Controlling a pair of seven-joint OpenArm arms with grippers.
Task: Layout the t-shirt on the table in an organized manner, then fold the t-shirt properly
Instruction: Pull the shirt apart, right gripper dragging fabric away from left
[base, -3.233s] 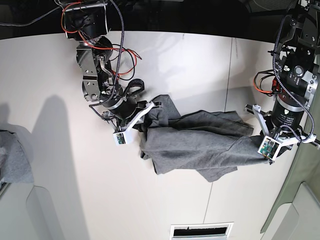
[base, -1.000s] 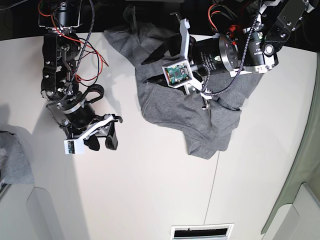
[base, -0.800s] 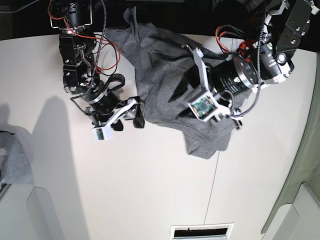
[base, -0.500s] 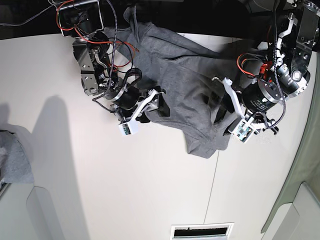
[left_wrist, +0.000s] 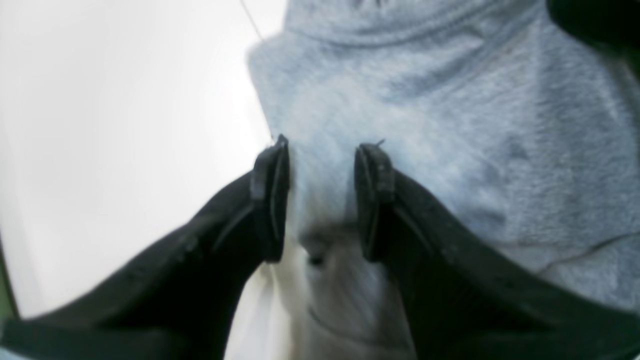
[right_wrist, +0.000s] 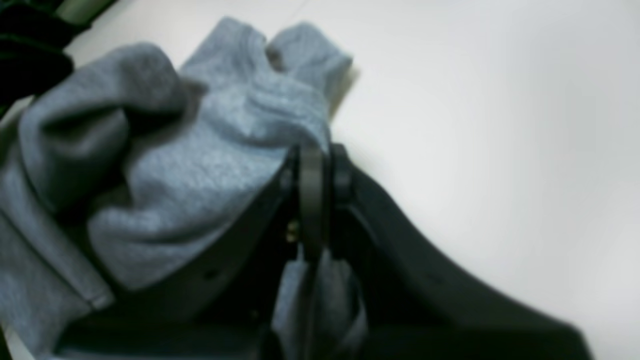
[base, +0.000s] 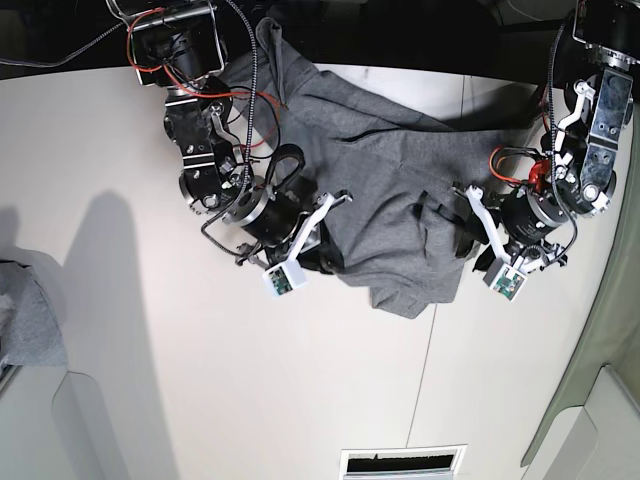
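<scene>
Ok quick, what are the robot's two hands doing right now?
Left hand: open, fingers either side of a t-shirt fold.
Right hand: shut, pinching the t-shirt.

Since the earliest frame, the t-shirt (base: 380, 190) has gone from a strip stretched between both arms to a heap reaching the table's (base: 120, 330) far edge. The right gripper (right_wrist: 312, 165), apart and open a second ago, has closed on the shirt's left edge. The left gripper (left_wrist: 320, 195) has swung to the shirt's right edge.

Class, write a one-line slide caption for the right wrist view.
Right gripper shut on a bunched fold of the grey t-shirt, beside the bare white table.
</scene>
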